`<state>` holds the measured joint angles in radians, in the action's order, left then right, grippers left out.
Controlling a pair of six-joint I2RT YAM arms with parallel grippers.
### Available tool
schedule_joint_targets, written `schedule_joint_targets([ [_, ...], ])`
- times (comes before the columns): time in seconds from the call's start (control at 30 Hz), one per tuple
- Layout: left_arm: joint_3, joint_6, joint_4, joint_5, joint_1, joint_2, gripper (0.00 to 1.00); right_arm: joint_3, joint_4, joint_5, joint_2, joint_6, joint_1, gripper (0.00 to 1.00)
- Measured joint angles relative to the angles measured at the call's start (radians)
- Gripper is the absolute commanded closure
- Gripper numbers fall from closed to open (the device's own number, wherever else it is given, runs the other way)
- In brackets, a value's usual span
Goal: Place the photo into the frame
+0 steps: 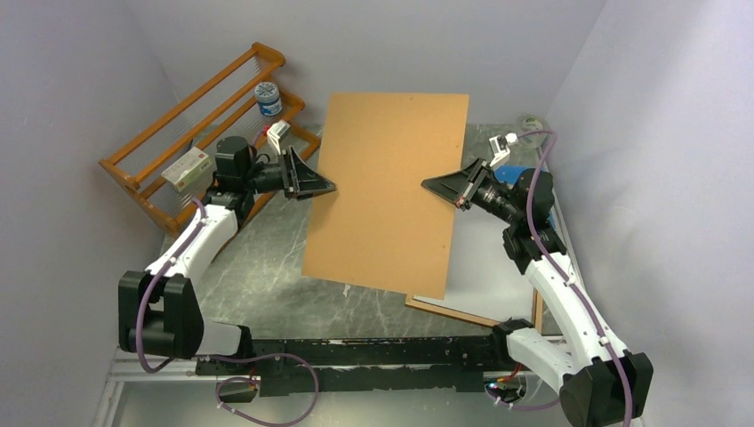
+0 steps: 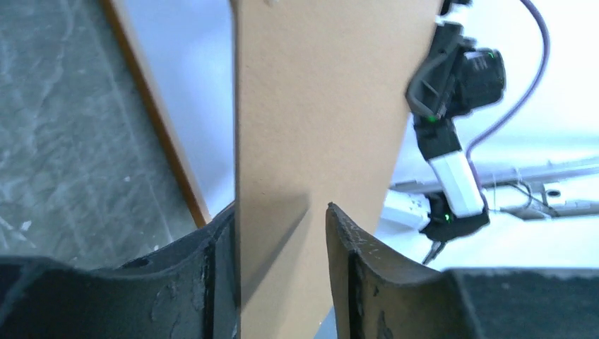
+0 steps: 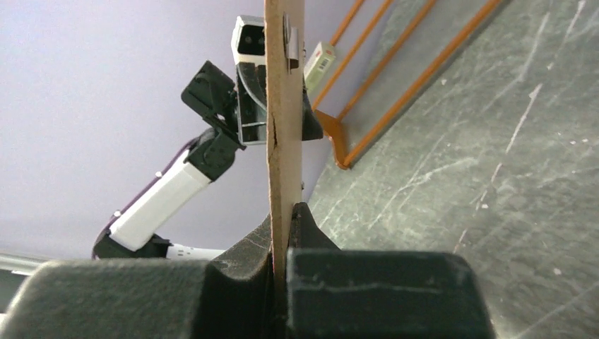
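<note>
- The frame (image 1: 462,312) is laid flat on the bench (image 1: 267,276) on the right side, in front of the right arm's base. Only its near edge and near right corner are seen from above.
- Its long axis appears to run away from the arm bases, though part of it is hidden.
- A pale surface (image 1: 489,258) is seen inside the frame. It cannot be told whether this is the white back of the photo or the glass pane.
- The backing board (image 1: 387,191) is held above the bench between the two arms, with its long axis also running from near to far. The left part of the frame is covered by it.
- The right hand (image 1: 431,185) is clamped on the board's right long edge. In the right wrist view the board's thin edge is seen pinched between the fingers.
- The left hand (image 1: 324,187) is set around the board's left long edge. In the left wrist view its jaws are parted, with one finger at the board and the other apart from it.
- An orange wooden rack (image 1: 204,93) is seen at the far left, with a blue-lidded jar (image 1: 268,98) and a white box (image 1: 185,169) on it.
</note>
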<state>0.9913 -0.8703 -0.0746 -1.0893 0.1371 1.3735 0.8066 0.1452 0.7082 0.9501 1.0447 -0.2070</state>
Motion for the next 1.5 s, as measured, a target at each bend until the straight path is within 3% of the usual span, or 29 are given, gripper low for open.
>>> schedule_joint_targets([
  [0.17,-0.063,-0.216,-0.302,-0.116,-0.024,-0.034,0.68,-0.010,0.098,0.051,0.005,0.062,0.023,1.00],
  [0.33,-0.084,-0.460,-0.621,-0.197,-0.062,-0.019,0.96,-0.024,0.195,0.084,0.029,0.122,0.031,1.00],
  [0.4,-0.084,-0.559,-0.748,-0.217,-0.068,0.002,0.97,-0.024,0.216,0.089,0.037,0.130,0.032,0.84],
  [0.43,-0.084,-0.615,-0.823,-0.224,-0.071,0.017,0.97,-0.024,0.216,0.090,0.039,0.130,0.033,0.68],
  [0.5,-0.084,-0.708,-0.959,-0.233,-0.076,0.049,0.98,-0.023,0.198,0.087,0.039,0.115,0.034,0.49],
  [0.67,-0.090,-0.754,-1.056,-0.251,-0.127,0.067,0.97,0.016,0.026,0.039,0.043,-0.014,0.035,0.32],
  [0.77,-0.093,-0.621,-0.884,-0.235,-0.165,0.024,0.97,0.046,-0.098,-0.039,0.043,-0.099,0.035,0.29],
  [0.93,0.011,-0.165,-0.216,-0.097,-0.182,-0.115,0.98,0.051,-0.283,-0.208,0.048,-0.190,0.035,0.31],
  [1.07,0.143,0.114,0.164,0.046,-0.180,-0.180,0.98,0.051,-0.381,-0.323,0.082,-0.236,0.035,0.36],
  [1.33,0.220,0.392,0.563,0.179,-0.182,-0.183,0.97,0.044,-0.464,-0.480,0.280,-0.289,-0.011,0.45],
  [1.5,0.221,0.460,0.673,0.217,-0.182,-0.166,0.97,0.051,-0.509,-0.580,0.427,-0.296,-0.105,0.55],
])
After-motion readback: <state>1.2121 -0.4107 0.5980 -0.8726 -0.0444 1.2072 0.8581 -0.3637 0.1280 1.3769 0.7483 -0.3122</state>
